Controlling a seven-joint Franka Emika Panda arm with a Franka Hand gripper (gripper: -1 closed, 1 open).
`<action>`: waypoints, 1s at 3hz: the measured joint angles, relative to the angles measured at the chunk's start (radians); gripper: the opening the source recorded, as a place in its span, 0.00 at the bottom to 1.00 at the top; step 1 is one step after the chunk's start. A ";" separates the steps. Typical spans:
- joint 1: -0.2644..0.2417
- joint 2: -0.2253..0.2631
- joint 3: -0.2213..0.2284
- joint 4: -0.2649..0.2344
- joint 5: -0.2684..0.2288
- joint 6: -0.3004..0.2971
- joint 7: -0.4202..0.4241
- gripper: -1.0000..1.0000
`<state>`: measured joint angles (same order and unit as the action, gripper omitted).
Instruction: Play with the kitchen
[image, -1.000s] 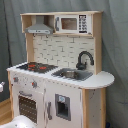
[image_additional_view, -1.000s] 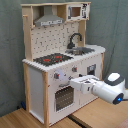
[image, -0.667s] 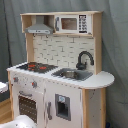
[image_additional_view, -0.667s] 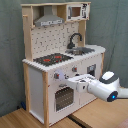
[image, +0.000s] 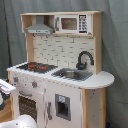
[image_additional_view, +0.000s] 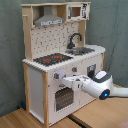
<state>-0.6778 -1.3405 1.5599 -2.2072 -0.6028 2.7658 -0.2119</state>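
While the kitchen (image_additional_view: 60, 60) stands upright, the tool (image_additional_view: 64, 79) sits at its front panel beside a knob (image_additional_view: 57, 76); the tool is open and empty.

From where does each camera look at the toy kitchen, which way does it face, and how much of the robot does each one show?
First exterior view: stands before the kitchen, toward its sink end, facing its front; only white arm parts show at the lower left edge.
Second exterior view: stands before the kitchen, toward its hob end; the arm enters from the right, its end effector at the knob panel above the oven.
Both share the hob, faucet and microwave.
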 joint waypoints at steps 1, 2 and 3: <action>-0.041 0.000 -0.002 0.007 0.000 0.069 -0.071 1.00; -0.070 -0.002 -0.001 0.043 0.000 0.103 -0.157 1.00; -0.129 -0.003 -0.001 0.090 0.000 0.125 -0.225 1.00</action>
<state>-0.8064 -1.3430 1.5589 -2.1170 -0.6029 2.8908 -0.4369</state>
